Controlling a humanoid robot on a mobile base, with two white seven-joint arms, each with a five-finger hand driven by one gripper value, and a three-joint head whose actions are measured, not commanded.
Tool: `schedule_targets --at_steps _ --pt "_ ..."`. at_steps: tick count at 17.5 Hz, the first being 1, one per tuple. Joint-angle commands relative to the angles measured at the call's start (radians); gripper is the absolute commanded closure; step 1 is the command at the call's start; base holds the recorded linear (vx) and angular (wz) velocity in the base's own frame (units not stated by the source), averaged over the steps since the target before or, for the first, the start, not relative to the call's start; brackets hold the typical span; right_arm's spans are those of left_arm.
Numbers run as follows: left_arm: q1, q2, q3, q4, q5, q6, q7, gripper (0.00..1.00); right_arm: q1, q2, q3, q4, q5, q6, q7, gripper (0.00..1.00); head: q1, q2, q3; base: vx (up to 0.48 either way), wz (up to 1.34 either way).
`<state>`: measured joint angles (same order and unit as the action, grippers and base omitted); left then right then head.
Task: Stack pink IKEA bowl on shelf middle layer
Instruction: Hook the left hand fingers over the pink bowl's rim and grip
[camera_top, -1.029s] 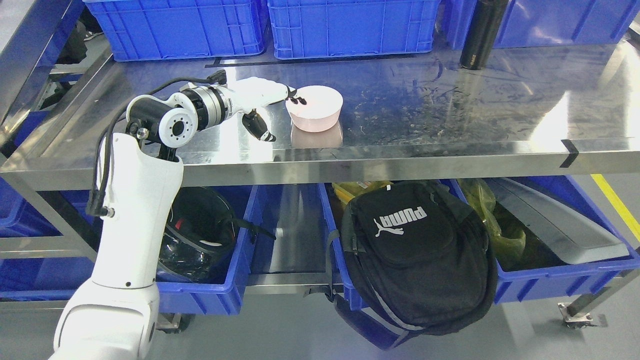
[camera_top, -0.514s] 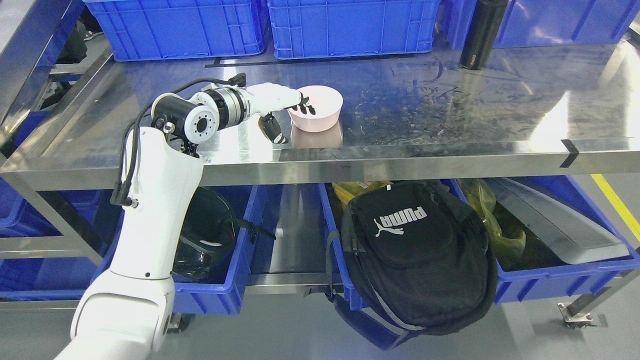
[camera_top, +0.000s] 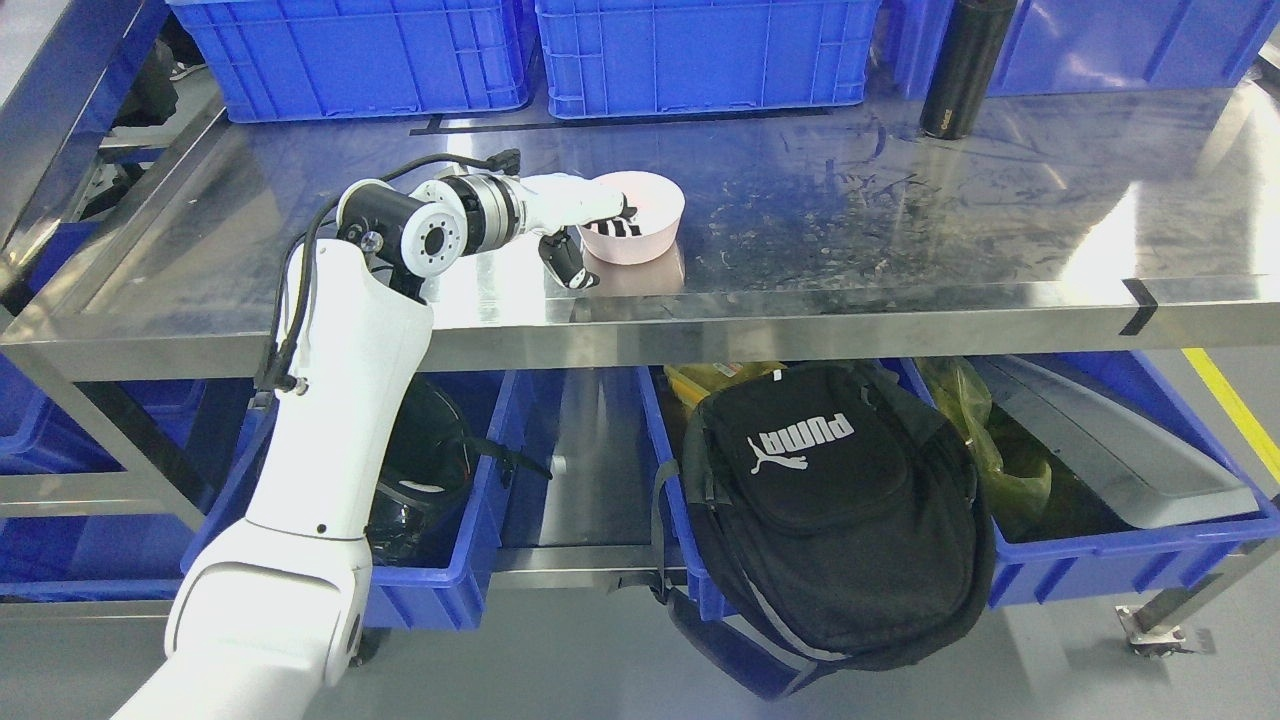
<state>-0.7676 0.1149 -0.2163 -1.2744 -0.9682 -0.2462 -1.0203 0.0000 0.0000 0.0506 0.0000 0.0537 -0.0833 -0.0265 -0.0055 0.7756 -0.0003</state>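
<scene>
The pink bowl (camera_top: 650, 212) stands upright on the steel shelf layer (camera_top: 900, 230), left of the middle and near the front edge. My left hand (camera_top: 598, 248) reaches it from the left. Its black-tipped fingers (camera_top: 620, 228) hang over the near-left rim into the bowl. The thumb (camera_top: 568, 266) points down outside the bowl's wall, a little apart from it. The bowl rests on the shelf with the hand straddling its rim, not clamped. No second bowl shows. My right arm is out of view.
Blue crates (camera_top: 700, 50) line the back of the shelf, with a black bottle (camera_top: 960, 70) at the back right. Below hang a black backpack (camera_top: 840, 500) and blue bins (camera_top: 1130, 560); a dark helmet (camera_top: 425, 470) lies in the left bin.
My left arm has moved right and forward. The fingers went from touching the bowl's left rim to hanging inside it. The bowl has stayed in place.
</scene>
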Motion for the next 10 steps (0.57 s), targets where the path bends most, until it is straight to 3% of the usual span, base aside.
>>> schedule_targets --at_steps 1,6,10 --pt "-0.030 -0.060 0.005 0.104 -0.004 -0.036 -0.001 0.76 0.023 -0.017 0.000 -0.017 0.000 0.000 0.000 0.00 0.0000 0.000 0.000 0.000 0.00" --pt "-0.029 -0.064 0.081 0.099 -0.004 -0.106 -0.006 0.97 0.023 -0.017 0.000 -0.017 0.000 0.000 0.000 0.00 0.0000 0.000 0.000 0.000 0.00" --pt "-0.029 -0.064 0.181 0.052 0.006 -0.168 -0.012 1.00 0.023 -0.017 0.000 -0.017 0.000 0.000 0.000 0.00 0.0000 0.000 0.000 0.000 0.00"
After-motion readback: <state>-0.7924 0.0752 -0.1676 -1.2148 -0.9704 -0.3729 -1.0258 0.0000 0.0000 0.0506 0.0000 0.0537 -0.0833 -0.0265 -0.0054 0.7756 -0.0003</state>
